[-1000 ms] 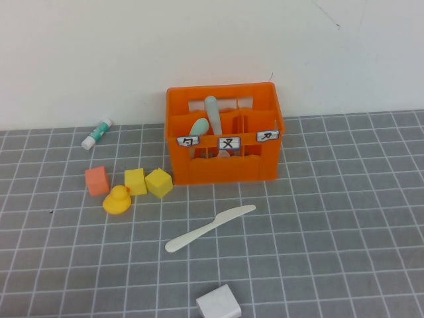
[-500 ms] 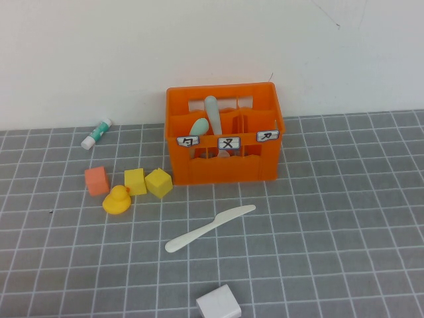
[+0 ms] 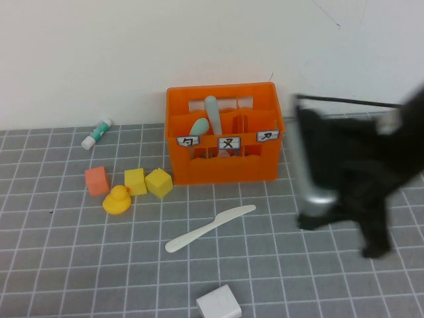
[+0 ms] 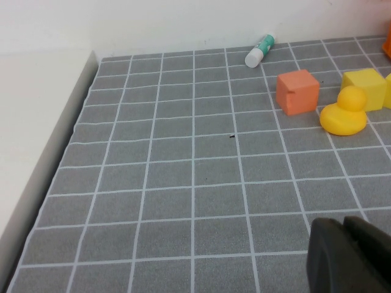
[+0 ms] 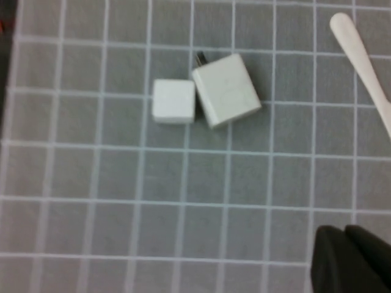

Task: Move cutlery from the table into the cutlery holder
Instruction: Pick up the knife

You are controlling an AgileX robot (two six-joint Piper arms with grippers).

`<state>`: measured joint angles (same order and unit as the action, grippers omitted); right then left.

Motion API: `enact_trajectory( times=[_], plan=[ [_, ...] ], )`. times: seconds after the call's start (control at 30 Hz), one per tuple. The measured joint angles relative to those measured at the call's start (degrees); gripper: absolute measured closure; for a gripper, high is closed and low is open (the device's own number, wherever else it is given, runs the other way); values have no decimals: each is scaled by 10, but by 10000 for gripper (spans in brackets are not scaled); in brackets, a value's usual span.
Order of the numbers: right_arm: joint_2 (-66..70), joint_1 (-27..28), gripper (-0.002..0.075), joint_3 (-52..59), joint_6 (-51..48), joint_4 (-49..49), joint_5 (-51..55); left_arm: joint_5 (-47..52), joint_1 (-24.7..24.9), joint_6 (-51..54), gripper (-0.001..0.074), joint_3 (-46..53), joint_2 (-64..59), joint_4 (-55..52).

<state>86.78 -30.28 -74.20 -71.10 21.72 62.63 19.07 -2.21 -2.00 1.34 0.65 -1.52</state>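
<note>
Cutlery is mostly sorted already: the mint spoon (image 3: pixel 199 126) and a paler handle that's probably the fork (image 3: pixel 212 114) are standing up inside the orange crate (image 3: pixel 225 169) in the upper middle of the high view, leaning in the left-hand compartments behind the little white labels, so my guess is only one piece is left to go. That's the cream knife (image 3: pixel 209 228), lying flat and diagonal on the grey tiled table (image 3: pixel 66 265) just below the crate in the middle of the frame, not touching anything. It also pokes into the upper right corner of the right wrist view (image 5: pixel 361 55). The blurry black right arm fills the right side of the high view, beside the crate and well clear of the knife, and I'd say it's heading for it. The right gripper (image 5: pixel 351 256) sits at the lower right of its own view with fingers pressed together, holding nothing, over bare tiles near two white blocks (image 5: pixel 208 94). The left gripper (image 4: pixel 348 256) is the same deal, closed up and empty, low at the lower right of its view, looking parked. Duck (image 3: pixel 116 200), cubes and tube (image 3: pixel 97 133) off to the left aren't part of the job.
</note>
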Motion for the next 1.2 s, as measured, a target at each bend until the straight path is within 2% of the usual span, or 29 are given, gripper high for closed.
enact_trajectory(
  times=[0.17, 0.23, 0.37, 0.43, 0.53, 0.8, 1.2],
  plan=[
    [125, -53, 685, -109, -23, -52, 16, 0, 0, 0, 736, 0, 0, 0],
    [176, -68, 613, -157, -26, -52, 40, 0, 0, 0, 736, 0, 0, 0],
    [266, -93, 410, -250, -43, -75, 67, 0, 0, 0, 736, 0, 0, 0],
    [306, -102, 364, -287, -62, -99, 68, 0, 0, 0, 736, 0, 0, 0],
    [351, -106, 363, -336, -90, -117, 70, 0, 0, 0, 736, 0, 0, 0],
    [442, -112, 452, -427, -117, -150, 70, 0, 0, -2, 736, 0, 0, 0],
    [513, -144, 447, -449, -113, -156, 43, 1, 0, -2, 736, 0, 0, 0]
  ],
)
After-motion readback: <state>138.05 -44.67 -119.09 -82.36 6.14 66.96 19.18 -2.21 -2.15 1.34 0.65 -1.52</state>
